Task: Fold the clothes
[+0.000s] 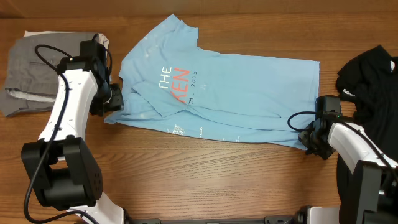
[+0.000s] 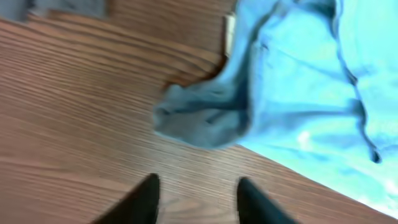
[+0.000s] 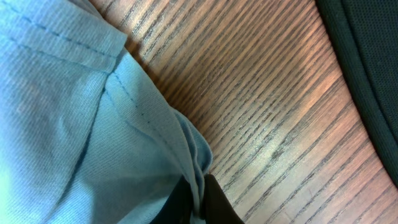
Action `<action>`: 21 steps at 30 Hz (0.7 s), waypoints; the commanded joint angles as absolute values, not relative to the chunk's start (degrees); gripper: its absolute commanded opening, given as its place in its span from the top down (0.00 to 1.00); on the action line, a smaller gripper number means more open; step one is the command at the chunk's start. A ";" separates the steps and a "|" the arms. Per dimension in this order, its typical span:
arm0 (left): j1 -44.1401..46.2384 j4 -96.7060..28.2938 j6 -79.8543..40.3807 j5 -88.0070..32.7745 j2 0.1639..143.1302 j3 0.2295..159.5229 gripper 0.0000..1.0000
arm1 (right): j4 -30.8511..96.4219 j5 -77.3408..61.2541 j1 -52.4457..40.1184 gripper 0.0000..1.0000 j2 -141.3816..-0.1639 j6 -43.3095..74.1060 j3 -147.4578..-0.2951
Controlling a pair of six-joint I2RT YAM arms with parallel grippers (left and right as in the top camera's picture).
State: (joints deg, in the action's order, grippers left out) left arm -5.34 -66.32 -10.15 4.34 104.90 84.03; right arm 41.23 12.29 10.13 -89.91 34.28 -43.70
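The clothes, a light blue T-shirt (image 1: pixel 236 87) with white and orange-red lettering, lie across the middle of the table with the lower part folded over. At the shirt's left edge my left gripper (image 1: pixel 115 99) stands open. In the left wrist view its gripper (image 2: pixel 198 179) has only bare wood between the fingers, and a bunched shirt corner (image 2: pixel 199 118) lies just ahead of them. My right gripper (image 1: pixel 309 142) is at the shirt's lower right corner. There it (image 3: pixel 198 180) is shut on the shirt's hem (image 3: pixel 186 143), with cloth pinched between the fingers.
Grey trousers (image 1: pixel 37 68) lie folded at the far left, behind my left arm. A black garment (image 1: pixel 370 78) sits at the right edge, close to my right arm, and also fills the right wrist view's right side as dark cloth (image 3: pixel 373 74).
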 commanded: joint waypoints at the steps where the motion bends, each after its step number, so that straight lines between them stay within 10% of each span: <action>1: -5.10 -63.99 -8.86 -0.03 103.94 81.01 0.42 | 41.17 13.19 10.35 0.94 -89.82 34.35 -43.33; 9: -4.47 -50.04 -7.09 0.01 103.96 72.58 0.39 | 41.17 13.19 10.35 0.94 -89.82 34.35 -43.35; 15: -4.54 -45.43 -6.39 1.34 104.01 72.25 0.74 | 41.17 13.21 10.35 0.94 -89.82 34.35 -43.33; 21: -4.51 -43.38 -6.24 2.09 105.32 71.72 0.80 | 41.15 13.21 10.35 0.94 -89.82 34.35 -43.33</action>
State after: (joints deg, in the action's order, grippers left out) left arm -4.86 -44.23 -7.05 1.37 104.88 72.29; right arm 41.21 12.27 10.13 -89.91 34.26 -43.70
